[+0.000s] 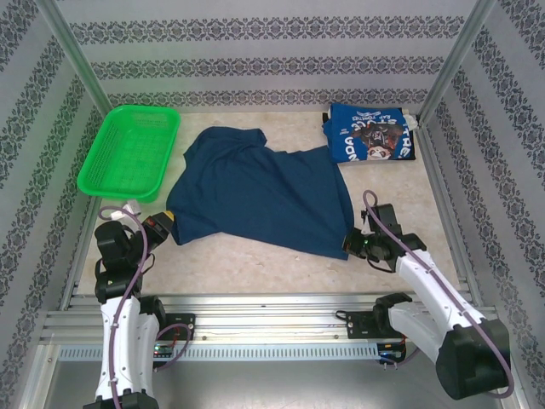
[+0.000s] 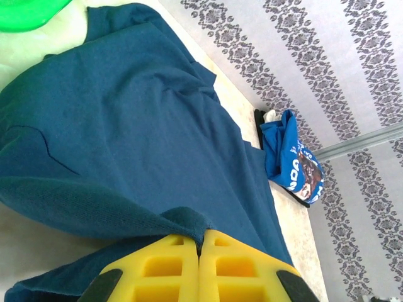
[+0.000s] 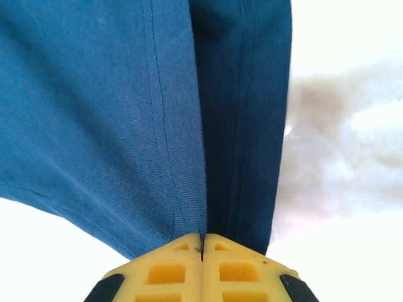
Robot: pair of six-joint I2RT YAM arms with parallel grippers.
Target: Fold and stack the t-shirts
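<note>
A dark navy t-shirt (image 1: 255, 187) lies spread and rumpled across the middle of the table. My left gripper (image 1: 168, 223) is shut on its near left corner; in the left wrist view the navy t-shirt (image 2: 126, 138) has a fold of hem pinched between the yellow fingers (image 2: 164, 267). My right gripper (image 1: 351, 243) is shut on the shirt's near right corner, where the navy t-shirt (image 3: 157, 113) runs into the closed yellow fingers (image 3: 233, 267). A brighter blue t-shirt (image 1: 372, 135) with white lettering lies folded at the back right, also seen as the blue folded t-shirt (image 2: 293, 160).
A green mesh basket (image 1: 129, 151) stands at the back left, its rim (image 2: 25, 16) just beyond the shirt. Patterned walls close in the table on three sides. Bare tabletop (image 1: 255, 264) lies between the shirt and the near rail.
</note>
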